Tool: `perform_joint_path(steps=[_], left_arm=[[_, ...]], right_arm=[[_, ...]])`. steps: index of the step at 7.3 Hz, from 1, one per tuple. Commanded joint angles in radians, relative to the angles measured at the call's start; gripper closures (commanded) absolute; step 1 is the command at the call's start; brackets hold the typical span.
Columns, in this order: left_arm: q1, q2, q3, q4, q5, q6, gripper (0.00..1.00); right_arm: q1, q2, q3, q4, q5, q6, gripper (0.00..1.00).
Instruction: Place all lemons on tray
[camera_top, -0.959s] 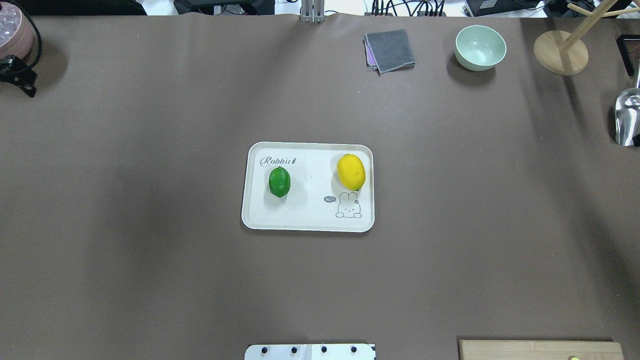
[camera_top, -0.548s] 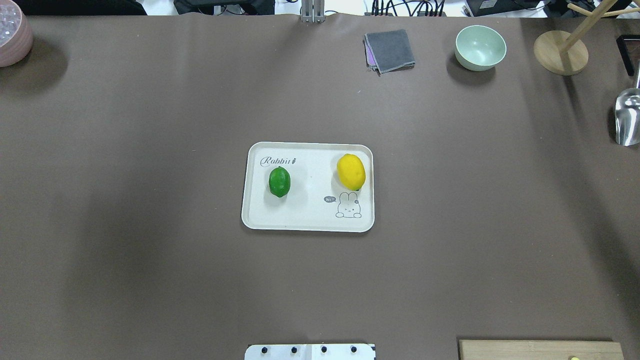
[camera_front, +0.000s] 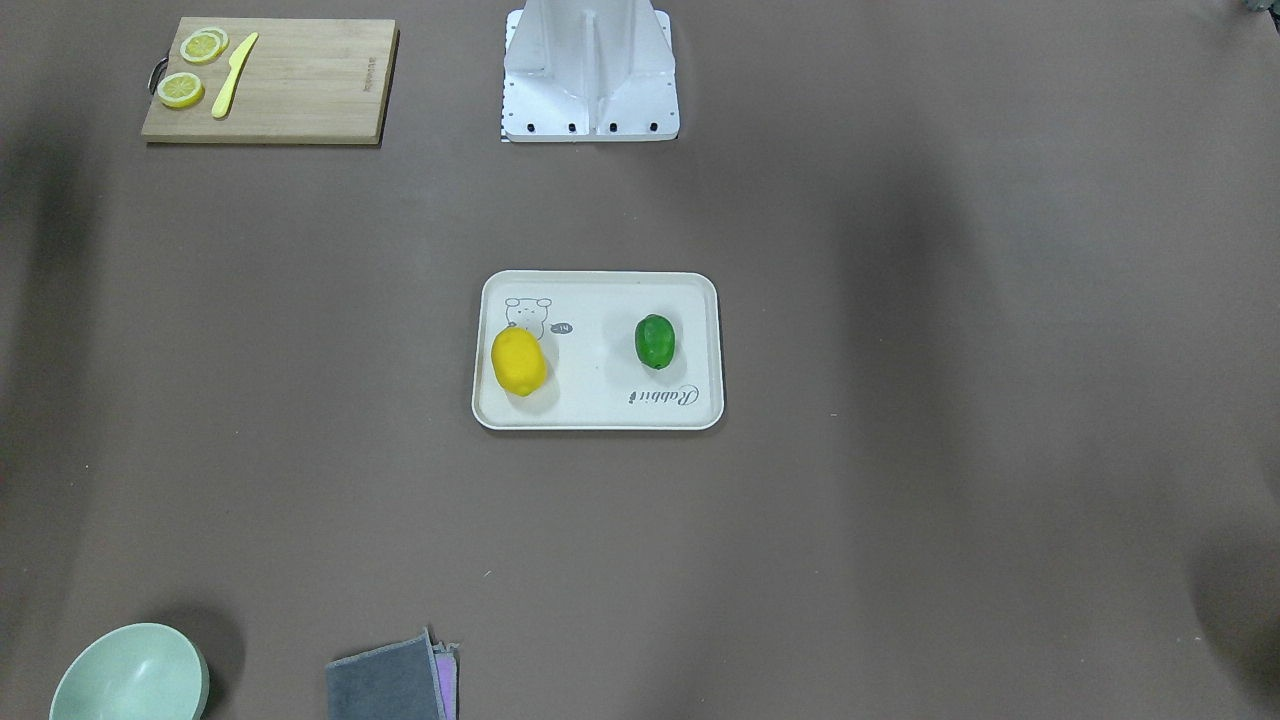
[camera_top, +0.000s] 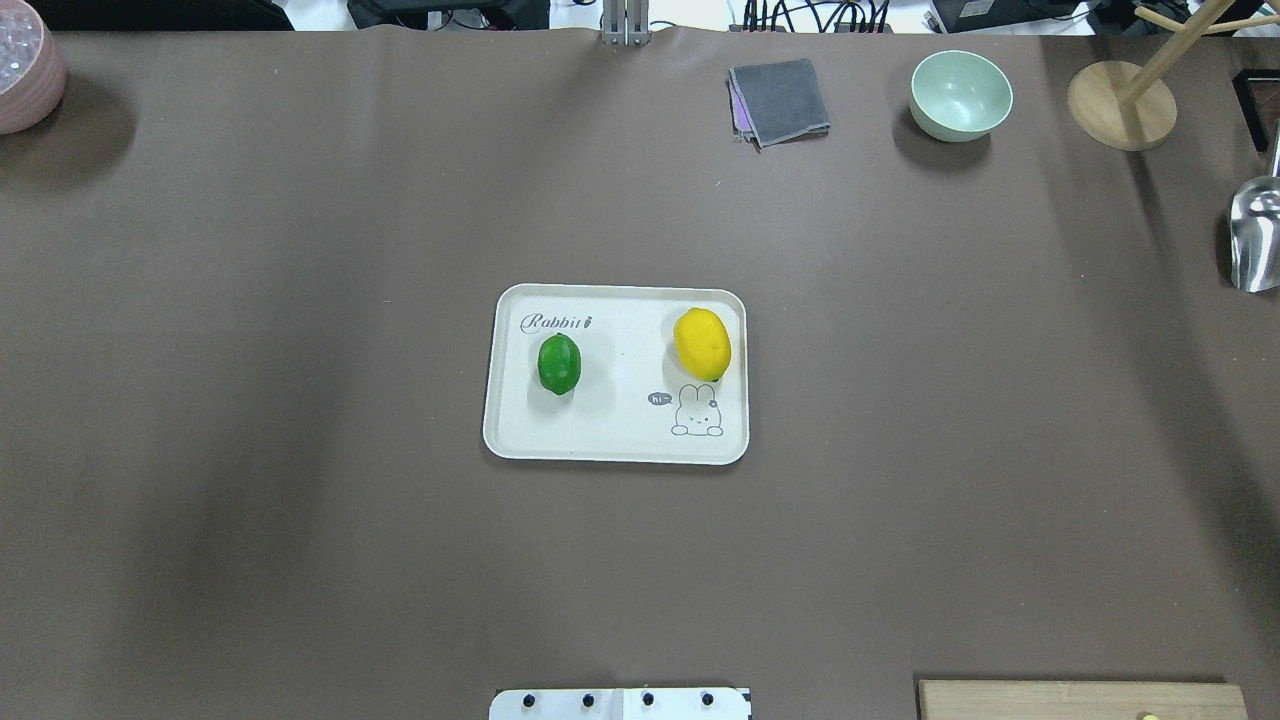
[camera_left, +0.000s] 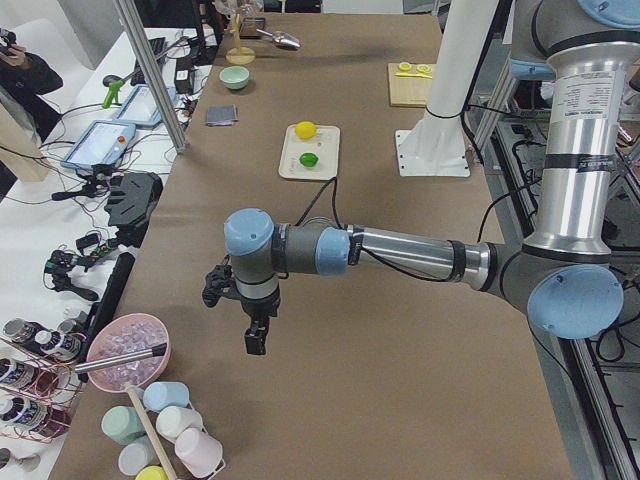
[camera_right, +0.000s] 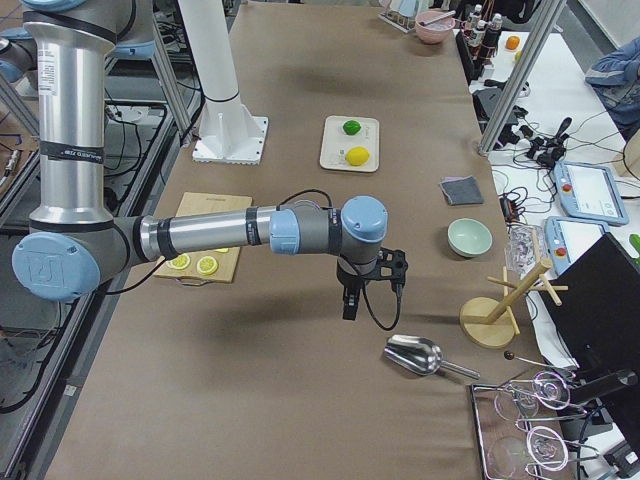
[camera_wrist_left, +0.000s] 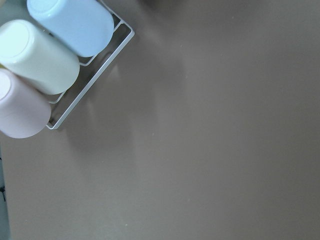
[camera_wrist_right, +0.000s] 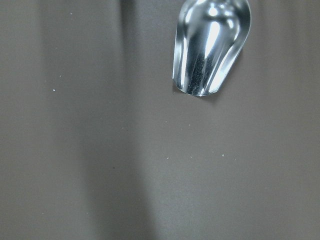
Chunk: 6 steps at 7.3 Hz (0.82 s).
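Note:
The yellow lemon and the green lemon both lie inside the cream-white tray at the table's middle. They show in the front-facing view too: yellow lemon, green lemon, tray. My left gripper shows only in the exterior left view, far from the tray, near the table's left end. My right gripper shows only in the exterior right view, near the right end. I cannot tell whether either is open or shut. Neither wrist view shows fingers.
A wooden cutting board with lemon slices and a yellow knife lies near the robot base. A pale green bowl, grey cloth, wooden stand and metal scoop are at the far right. A pink bowl and a cup rack are at the left end.
The left gripper, seen at the overhead view's left edge one second ago, has moved out of that view. The lemons and tray have not moved.

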Motion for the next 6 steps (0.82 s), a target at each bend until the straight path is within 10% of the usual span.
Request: perform_joint_path(steps=[1, 6], left_arm=[[-0.005, 0.006, 0.014, -0.001, -0.081, 0.026, 0.02], [-0.002, 0.005, 0.080, -0.179, -0.128, -0.075, 0.02]], right_arm=[[0.014, -0.001, -0.001, -0.017, 0.001, -0.002, 0.00], [0.019, -0.004, 0.004, -0.017, 0.004, -0.002, 0.00]])
